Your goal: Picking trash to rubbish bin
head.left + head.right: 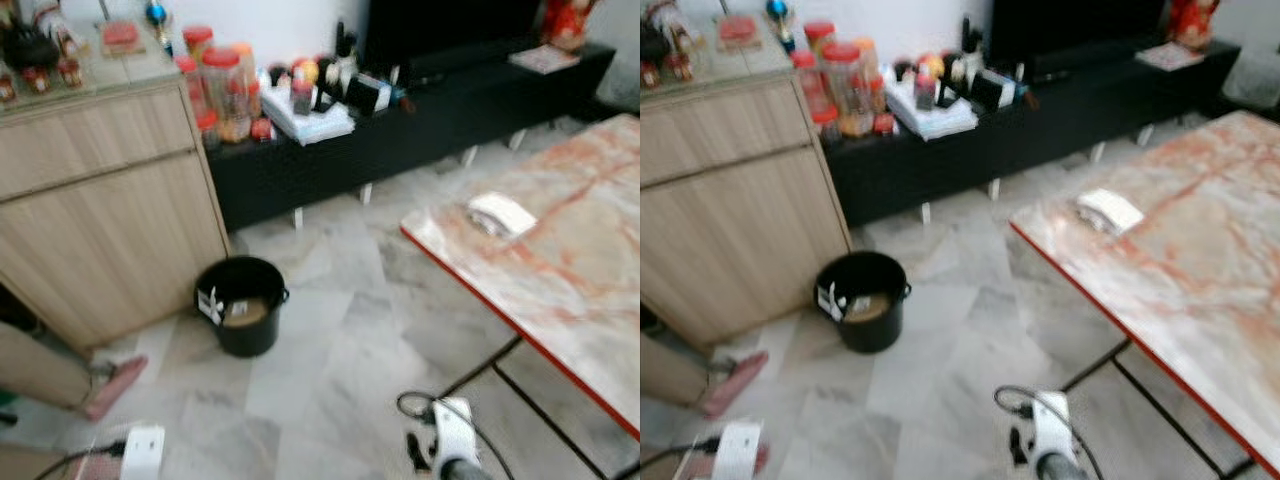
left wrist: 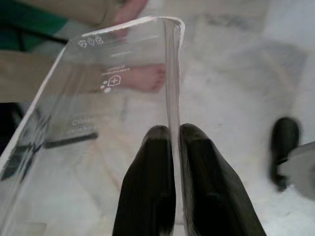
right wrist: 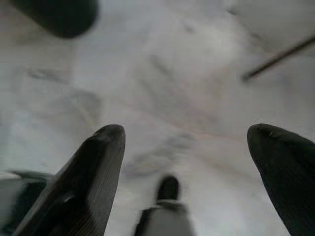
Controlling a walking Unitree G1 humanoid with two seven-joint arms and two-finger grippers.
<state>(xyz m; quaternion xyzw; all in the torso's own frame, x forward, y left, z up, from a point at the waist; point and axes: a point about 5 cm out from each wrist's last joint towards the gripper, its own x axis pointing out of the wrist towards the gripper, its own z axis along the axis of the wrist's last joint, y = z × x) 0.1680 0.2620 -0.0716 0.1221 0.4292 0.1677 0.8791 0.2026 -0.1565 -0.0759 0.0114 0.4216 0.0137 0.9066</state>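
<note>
Black rubbish bin (image 1: 243, 305): upright on pale marbled floor (image 1: 330, 370), just beside corner of light wood cabinet (image 1: 100, 200); white scrap and brownish contents inside.

Left gripper (image 2: 174, 135): fingers (image 2: 150, 182) pinched narrow on edge of clear plastic packaging (image 2: 98, 98) with faint white print, held above floor. Bare foot (image 2: 142, 76) of a person seen through the plastic.

Right gripper (image 3: 184, 142): spread wide, nothing between fingers (image 3: 83, 182), pointed down at floor.

Person's leg (image 1: 40, 370) and pink slipper (image 1: 115, 385): left of bin, at foot of cabinet.

Red-edged marble-pattern table (image 1: 560, 260): right of bin, well apart; white folded item (image 1: 503, 213) near its corner.

Low black TV bench (image 1: 420, 120): behind bin, against wall; red-lidded jars (image 1: 225, 90), stacked papers, small bottles on top.

Cabinet top, above and left of bin: cluttered with small items, blurred.

White wrist part with black cable (image 1: 440, 435): on the near side of bin, low in head view.
</note>
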